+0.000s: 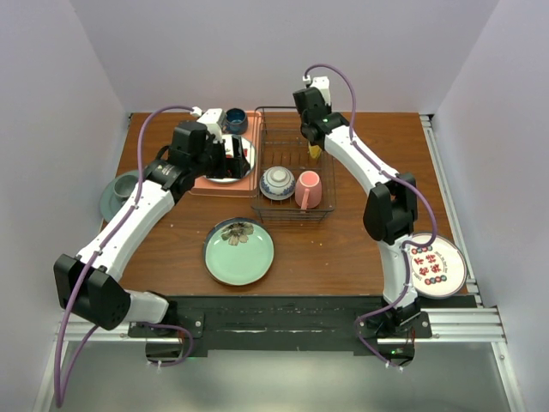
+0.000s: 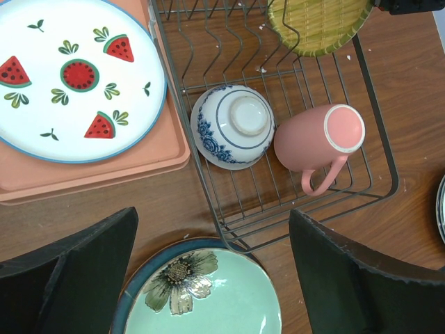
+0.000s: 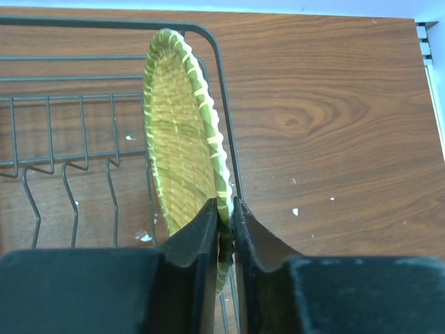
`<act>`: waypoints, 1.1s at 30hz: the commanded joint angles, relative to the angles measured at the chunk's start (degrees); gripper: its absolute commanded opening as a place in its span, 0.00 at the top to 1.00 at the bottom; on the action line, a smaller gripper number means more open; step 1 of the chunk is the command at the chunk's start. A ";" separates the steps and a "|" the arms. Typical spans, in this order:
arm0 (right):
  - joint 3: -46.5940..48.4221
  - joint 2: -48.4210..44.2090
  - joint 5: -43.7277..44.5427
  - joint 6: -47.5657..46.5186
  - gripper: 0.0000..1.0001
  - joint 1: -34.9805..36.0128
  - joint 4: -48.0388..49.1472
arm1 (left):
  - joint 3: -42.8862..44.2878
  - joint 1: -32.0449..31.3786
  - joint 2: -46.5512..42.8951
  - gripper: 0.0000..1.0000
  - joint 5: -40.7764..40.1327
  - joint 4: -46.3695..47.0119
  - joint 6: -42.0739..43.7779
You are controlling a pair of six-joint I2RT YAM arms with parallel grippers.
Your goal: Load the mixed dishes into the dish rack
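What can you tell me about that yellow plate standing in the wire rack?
The yellow woven-look plate is round and shallow. It is patterned like basketwork in yellow-green, with paler stripes across its wavy rim. It stands on edge, nearly upright, inside the dish rack, close beside the rack's right-hand wire wall. The right gripper pinches its rim from above, one finger on each face. Its lowest edge is hidden behind those fingers.

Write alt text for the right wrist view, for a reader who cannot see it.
The right gripper pinches the rim of a yellow woven-look plate standing on edge inside the dish rack, close against its wire side. Wooden table lies beyond the rack.
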 commanded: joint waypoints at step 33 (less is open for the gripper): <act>2.10 -17.97 -19.97 8.55 0.25 0.09 -10.67 | -1.95 2.27 -2.26 0.00 -2.13 -1.28 -2.60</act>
